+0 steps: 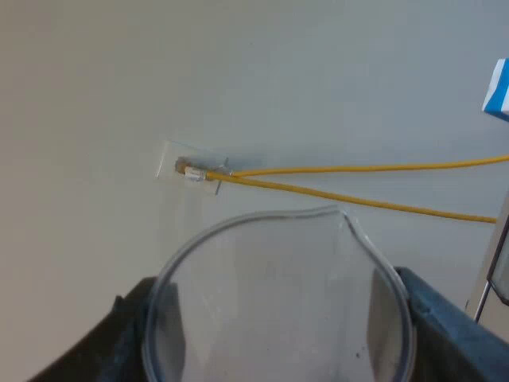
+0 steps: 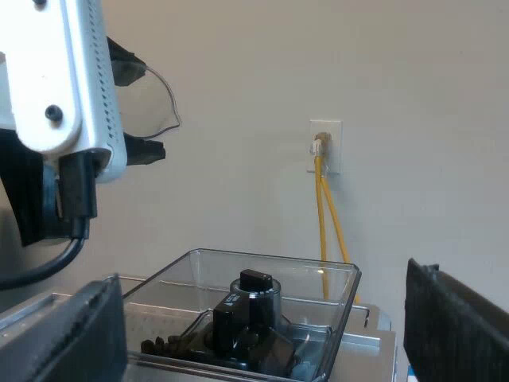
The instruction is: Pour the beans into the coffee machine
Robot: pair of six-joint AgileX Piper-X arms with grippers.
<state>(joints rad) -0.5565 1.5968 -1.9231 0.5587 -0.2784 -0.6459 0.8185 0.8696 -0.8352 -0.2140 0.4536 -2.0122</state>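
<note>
Left wrist view: the left end effector (image 1: 280, 344) is clamped on the measuring glass (image 1: 270, 278) from both sides. The glass looks empty and seems tipped on its side, its spout toward the wall socket (image 1: 191, 169) and yellow cables (image 1: 366, 169) beyond. In the right wrist view the right end effector (image 2: 270, 334) stands wide apart, holding nothing, close by the bean hopper (image 2: 199, 264) on top of the espresso machine (image 2: 374, 341). Beans (image 2: 163, 346) lie on the hopper's floor. Farther off the glass hangs higher than the hopper; whether it is directly over it I cannot tell. By my judgement the pour is at its end. Next the glass wants righting and carrying clear without knocking the hopper's rim.
</note>
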